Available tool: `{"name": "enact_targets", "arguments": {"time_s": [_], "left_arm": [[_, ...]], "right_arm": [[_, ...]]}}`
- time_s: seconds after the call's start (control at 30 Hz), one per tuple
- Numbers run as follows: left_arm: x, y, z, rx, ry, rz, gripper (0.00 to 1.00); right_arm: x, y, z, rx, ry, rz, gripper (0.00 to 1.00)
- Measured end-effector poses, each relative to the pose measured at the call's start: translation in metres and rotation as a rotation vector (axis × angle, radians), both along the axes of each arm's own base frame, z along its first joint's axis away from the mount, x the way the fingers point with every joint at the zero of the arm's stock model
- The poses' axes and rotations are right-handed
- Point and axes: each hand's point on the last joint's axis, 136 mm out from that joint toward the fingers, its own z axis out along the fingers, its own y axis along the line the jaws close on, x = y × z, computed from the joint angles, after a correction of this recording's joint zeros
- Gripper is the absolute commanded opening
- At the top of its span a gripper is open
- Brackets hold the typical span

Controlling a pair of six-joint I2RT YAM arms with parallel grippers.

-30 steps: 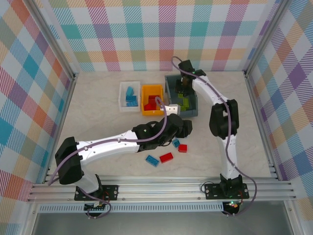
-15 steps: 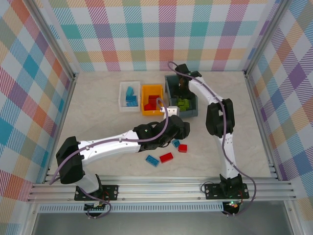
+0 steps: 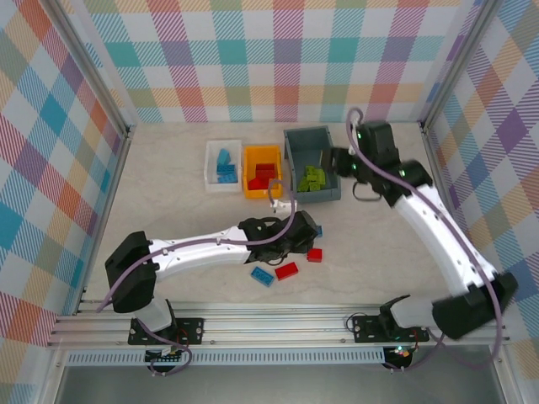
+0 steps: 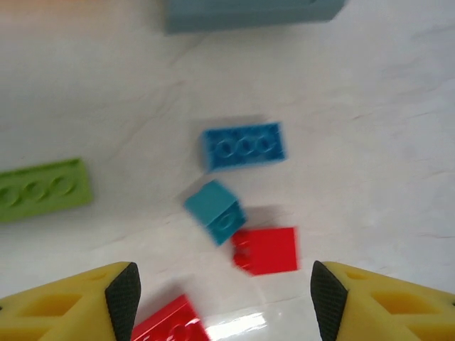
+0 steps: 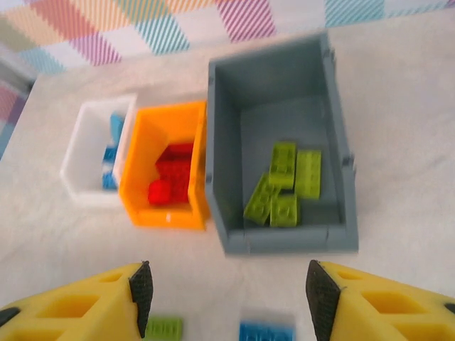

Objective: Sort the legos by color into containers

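My left gripper (image 4: 224,298) (image 3: 301,239) hangs open over loose legos on the table. Ahead of its fingertips lie a blue brick (image 4: 243,145), a teal cube (image 4: 217,209), a red square plate (image 4: 266,250), a red brick (image 4: 167,323) and a lime plate (image 4: 43,188). Nothing sits between its pads. My right gripper (image 5: 227,295) (image 3: 344,162) is open and empty, high beside the slate-grey bin (image 5: 224,142) (image 3: 290,151), which holds several lime bricks (image 5: 284,185). The orange bin (image 5: 135,177) holds red bricks (image 5: 170,174). The white bin (image 5: 89,149) holds blue ones (image 5: 114,135).
Two red bricks (image 3: 315,254) (image 3: 286,270) and a blue plate (image 3: 262,276) lie near the table's front middle. Checkered walls with metal frame posts close in the table on three sides. The left arm stretches across the front left of the table.
My right gripper has opened, lifted out of the grey bin and swung right. The left gripper has shifted slightly nearer, over the loose bricks.
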Motion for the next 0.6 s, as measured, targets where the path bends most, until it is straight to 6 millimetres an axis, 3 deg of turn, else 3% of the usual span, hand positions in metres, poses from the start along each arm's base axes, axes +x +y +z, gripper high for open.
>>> {"name": "enact_targets", "arguments": {"time_s": [0.07,0.23,0.33,0.43,0.6], "left_arm": [[-0.009,0.018,-0.019,0.020,0.059,0.067,0.69],[-0.045,0.067,-0.070,0.048,0.221,0.247,0.73],[-0.056,0.075,-0.082,0.013,0.277,0.351,0.77],[-0.060,0.075,-0.088,-0.053,0.318,0.453,0.77],[-0.065,0.082,-0.099,-0.133,0.361,0.585,0.77]], "right_arm": [[-0.032,0.007,-0.026,0.024,0.051,0.078,0.66],[-0.130,0.046,-0.100,0.066,0.198,0.398,0.72],[-0.175,0.059,-0.116,0.099,0.235,0.541,0.72],[-0.191,0.060,-0.119,0.125,0.235,0.576,0.72],[-0.195,0.060,-0.112,0.152,0.209,0.580,0.72]]}}
